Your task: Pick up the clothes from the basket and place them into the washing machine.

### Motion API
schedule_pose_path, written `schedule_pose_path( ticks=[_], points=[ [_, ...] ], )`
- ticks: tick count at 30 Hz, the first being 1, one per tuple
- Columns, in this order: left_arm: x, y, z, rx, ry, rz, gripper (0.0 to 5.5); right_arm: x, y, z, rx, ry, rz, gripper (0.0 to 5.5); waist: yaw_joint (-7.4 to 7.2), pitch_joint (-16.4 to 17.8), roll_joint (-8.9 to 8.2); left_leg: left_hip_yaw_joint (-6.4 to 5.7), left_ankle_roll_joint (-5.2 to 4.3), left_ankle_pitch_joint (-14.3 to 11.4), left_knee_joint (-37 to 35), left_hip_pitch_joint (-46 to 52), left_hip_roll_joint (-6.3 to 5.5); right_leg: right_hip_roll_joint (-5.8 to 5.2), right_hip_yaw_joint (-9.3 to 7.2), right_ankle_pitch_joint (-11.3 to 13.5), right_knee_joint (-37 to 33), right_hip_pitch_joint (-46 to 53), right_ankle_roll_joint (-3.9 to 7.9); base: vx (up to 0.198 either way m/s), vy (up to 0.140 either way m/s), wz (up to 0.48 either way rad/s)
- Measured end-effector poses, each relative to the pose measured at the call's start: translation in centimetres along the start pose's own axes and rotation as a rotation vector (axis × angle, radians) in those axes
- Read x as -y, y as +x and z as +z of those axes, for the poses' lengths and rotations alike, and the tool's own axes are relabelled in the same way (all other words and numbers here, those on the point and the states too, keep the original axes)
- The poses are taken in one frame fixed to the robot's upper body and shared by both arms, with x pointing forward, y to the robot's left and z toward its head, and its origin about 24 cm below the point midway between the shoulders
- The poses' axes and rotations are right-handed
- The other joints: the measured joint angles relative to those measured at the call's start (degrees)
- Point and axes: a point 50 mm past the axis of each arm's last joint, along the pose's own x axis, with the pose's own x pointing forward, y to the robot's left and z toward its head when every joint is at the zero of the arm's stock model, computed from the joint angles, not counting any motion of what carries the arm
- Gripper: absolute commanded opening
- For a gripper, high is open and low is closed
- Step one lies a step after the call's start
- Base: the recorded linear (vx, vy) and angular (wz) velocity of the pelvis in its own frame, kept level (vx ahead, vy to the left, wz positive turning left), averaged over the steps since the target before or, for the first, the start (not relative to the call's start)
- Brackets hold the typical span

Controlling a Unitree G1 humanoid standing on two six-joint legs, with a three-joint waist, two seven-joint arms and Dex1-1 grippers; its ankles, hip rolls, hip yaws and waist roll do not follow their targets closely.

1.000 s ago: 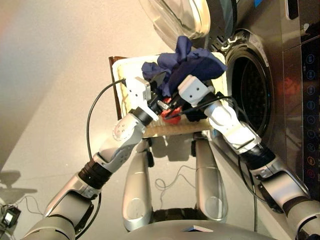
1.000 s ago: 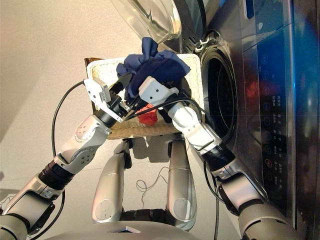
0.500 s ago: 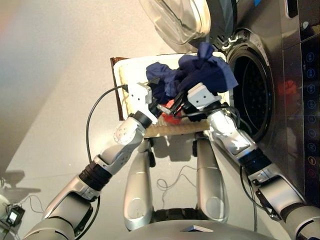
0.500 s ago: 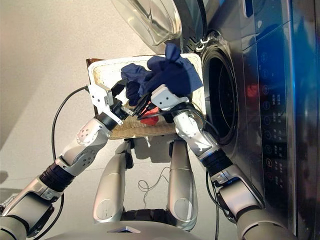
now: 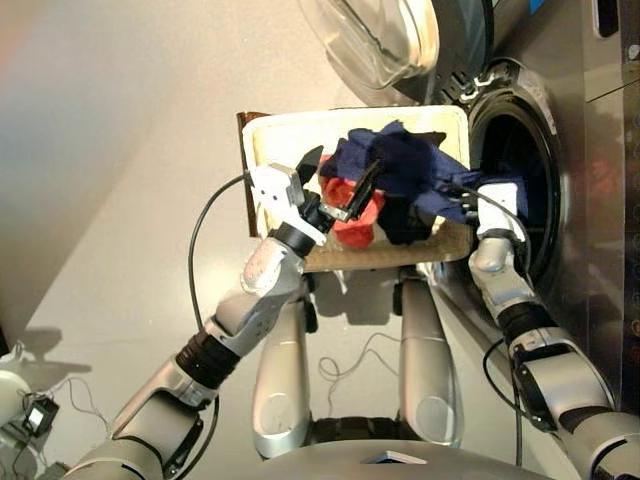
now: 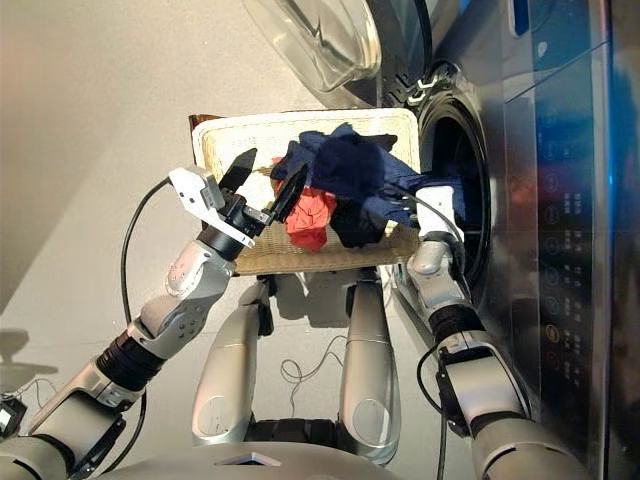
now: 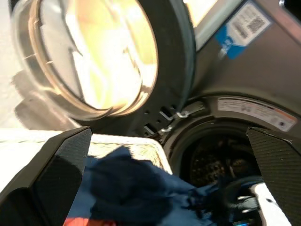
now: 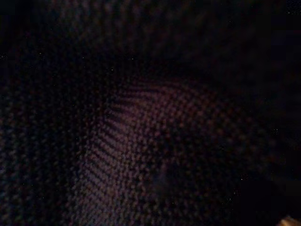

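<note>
Left gripper (image 5: 340, 181) splayed over the woven basket (image 5: 262, 140); right gripper (image 5: 497, 192), cloth-draped, grip unreadable.

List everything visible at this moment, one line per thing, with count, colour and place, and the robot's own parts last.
Washing machine: one, dark grey, on the robot's right.
Door: one, round clear glass, swung open beyond the basket.
Basket: one, cream-white wicker, beside the drum opening.
Navy garment: one, draped from the basket toward the drum.
Coral garment: one, orange-red, in the basket.
Black garment: one, in the basket under the navy one.
Left gripper: black fingers open, above the basket, empty.
Right gripper: at the drum mouth, hidden by navy cloth.
</note>
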Motion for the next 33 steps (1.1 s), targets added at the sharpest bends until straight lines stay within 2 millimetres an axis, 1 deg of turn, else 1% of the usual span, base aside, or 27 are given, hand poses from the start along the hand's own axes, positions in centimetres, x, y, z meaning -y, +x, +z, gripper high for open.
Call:
schedule_pose_path(
  ticks=[3,6,8,9,11,13,15,17,21,23,26,27,28,29,30,31,33],
  points=[
    [0.0,0.1,0.0,0.006,-0.004,0.014,5.50,0.5,0.7,0.1,-0.029,0.021,-0.039,0.00,0.06,0.0,0.06,-0.41,0.00,0.0,1.1,-2.3,-0.13,-0.15,-0.13,-0.1,1.0,-2.0,-0.07,0.000,0.000,0.000],
    [0.1,0.2,0.2,0.019,-0.003,0.021,5.50,1.4,1.8,0.3,-0.081,0.064,-0.100,0.00,0.20,0.0,0.10,-0.99,-0.03,0.0,2.8,-5.2,-0.43,-0.48,-0.39,-0.2,2.5,-4.7,-0.30,0.000,0.000,0.000],
    [0.3,0.3,0.2,0.019,-0.003,0.013,5.50,2.2,2.4,0.5,-0.116,0.107,-0.151,0.00,0.65,0.0,0.12,-1.17,-0.16,-0.2,4.0,-7.0,-0.55,-0.63,-0.37,-0.3,3.4,-6.3,-0.33,0.000,0.000,0.000],
    [0.4,0.4,0.1,0.016,-0.003,0.004,5.50,2.7,2.8,0.6,-0.131,0.128,-0.177,0.00,1.28,0.0,0.22,-1.30,-0.22,-0.3,4.9,-8.1,-0.56,-0.66,-0.36,-0.4,4.1,-7.1,-0.30,0.000,0.000,0.000],
    [0.7,0.4,0.0,0.010,-0.005,-0.006,5.50,3.6,3.3,0.8,-0.147,0.156,-0.215,0.00,2.05,0.1,0.54,-1.72,-0.01,-0.6,6.3,-10.1,-0.65,-0.72,-0.40,-0.6,5.2,-8.7,-0.35,0.000,0.000,0.000],
    [0.7,0.3,-0.1,0.007,-0.008,-0.005,5.50,4.5,4.1,1.4,-0.162,0.206,-0.255,0.00,2.34,0.1,0.83,-2.27,0.15,-1.3,8.8,-12.9,-0.83,-0.93,-0.39,-1.1,6.6,-11.0,-0.55,0.000,0.000,0.000],
    [0.9,0.2,-0.2,0.001,-0.010,-0.009,5.50,5.9,5.0,2.3,-0.160,0.271,-0.304,0.00,3.19,0.1,0.89,-2.37,0.22,-1.6,10.7,-16.0,-1.00,-1.04,0.02,-1.1,8.2,-14.0,-0.55,0.000,0.000,0.000],
    [0.8,0.0,-0.3,-0.006,-0.010,0.000,5.50,7.1,5.9,3.5,-0.147,0.332,-0.346,0.00,3.27,0.1,0.96,-2.51,0.30,-1.9,12.5,-18.9,-1.25,-1.17,0.31,-1.1,9.4,-16.6,-0.47,0.000,0.000,0.000],
    [0.6,0.0,-0.3,-0.009,0.000,0.008,5.50,8.9,7.0,5.6,-0.121,0.430,-0.402,0.00,3.33,0.1,0.96,-2.20,0.77,-3.4,16.2,-22.7,-1.26,-1.17,1.17,-0.9,10.6,-19.4,0.07,0.000,0.000,0.000],
    [0.5,0.0,-0.2,-0.006,0.003,0.011,5.50,9.9,7.5,6.4,-0.109,0.471,-0.428,0.00,3.37,0.1,0.95,-1.90,1.34,-3.7,17.5,-24.0,-1.32,-1.20,1.52,-0.7,10.6,-20.3,0.44,0.000,0.000,0.000],
    [0.3,0.0,-0.1,-0.007,0.010,0.014,5.50,11.4,8.0,7.5,-0.082,0.549,-0.466,0.06,3.43,0.2,0.91,-1.35,1.82,-4.8,19.6,-25.5,-1.30,-1.24,2.33,-0.5,11.2,-21.4,0.75,0.000,0.000,0.000],
    [0.3,0.0,-0.1,-0.007,0.013,0.016,5.50,11.8,8.2,8.0,-0.071,0.597,-0.479,0.32,3.42,0.2,0.91,-1.10,2.03,-5.2,20.2,-25.8,-1.30,-1.25,2.72,-0.5,11.3,-21.6,0.90,0.000,0.000,0.000],
    [0.2,0.0,0.0,-0.005,0.017,0.022,5.50,12.3,8.3,8.5,-0.063,0.649,-0.493,0.78,3.35,0.2,0.90,-1.02,2.24,-5.6,20.8,-26.1,-1.30,-1.26,3.01,-0.4,11.3,-21.8,1.05,0.000,0.000,0.000],
    [0.0,0.0,0.1,-0.003,0.024,0.027,5.50,12.8,8.5,9.0,-0.051,0.719,-0.501,0.78,3.20,0.2,0.88,-0.85,2.42,-5.8,21.1,-26.4,-1.29,-1.30,3.29,-0.3,11.2,-22.0,1.22,0.000,0.000,0.000],
    [-0.1,0.0,0.4,0.004,0.027,0.028,5.50,13.3,8.5,9.3,-0.035,0.760,-0.508,0.22,3.23,0.2,0.88,-0.77,2.54,-6.0,21.5,-26.7,-1.34,-1.35,3.40,-0.4,11.2,-22.1,1.41,0.000,0.000,0.000],
    [-0.1,-0.1,0.7,0.015,0.031,0.027,5.50,13.7,8.6,9.4,-0.028,0.797,-0.518,0.00,3.23,0.2,0.86,-0.77,2.60,-6.2,22.0,-27.0,-1.33,-1.37,3.42,-0.4,11.2,-22.1,1.52,0.000,0.000,0.000],
    [-0.3,-0.1,1.4,0.031,0.044,0.021,5.50,14.4,8.6,9.3,-0.033,0.884,-0.545,0.00,3.29,0.2,0.83,-0.46,2.85,-6.5,22.3,-27.1,-1.42,-1.54,3.74,-0.3,11.0,-22.2,1.79,0.000,0.000,0.000]
  ],
)
